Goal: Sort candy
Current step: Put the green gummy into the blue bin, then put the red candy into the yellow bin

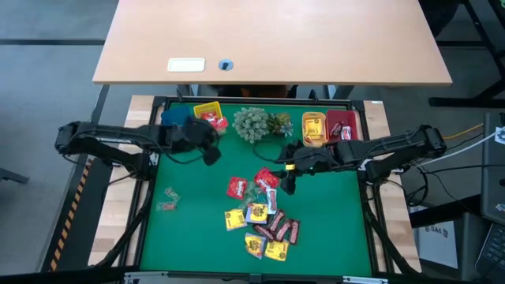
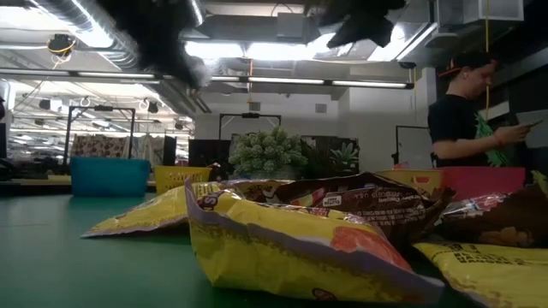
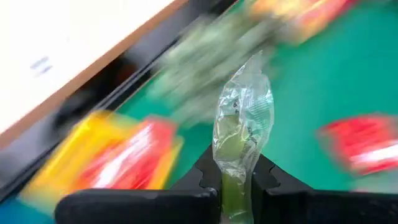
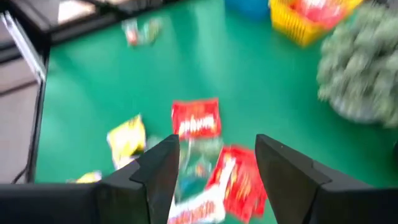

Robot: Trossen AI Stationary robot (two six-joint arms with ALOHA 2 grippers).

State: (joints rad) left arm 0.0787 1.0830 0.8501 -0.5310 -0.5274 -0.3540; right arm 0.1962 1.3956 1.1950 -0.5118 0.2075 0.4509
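Clear-wrapped candy (image 3: 241,118) pinched between left jaws, right jaws spread above pile

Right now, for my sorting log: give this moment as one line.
left gripper: shut on clear-wrapped candy, near yellow bin | right gripper: open above candy pile

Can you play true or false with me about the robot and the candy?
1. The left gripper holds a clear-wrapped candy. True.
2. The right gripper is squeezing a red packet. False: its fingers are open and empty.
3. The yellow bin has red packets in it. True.
4. All the candy is sorted. False: a pile lies on the green mat.
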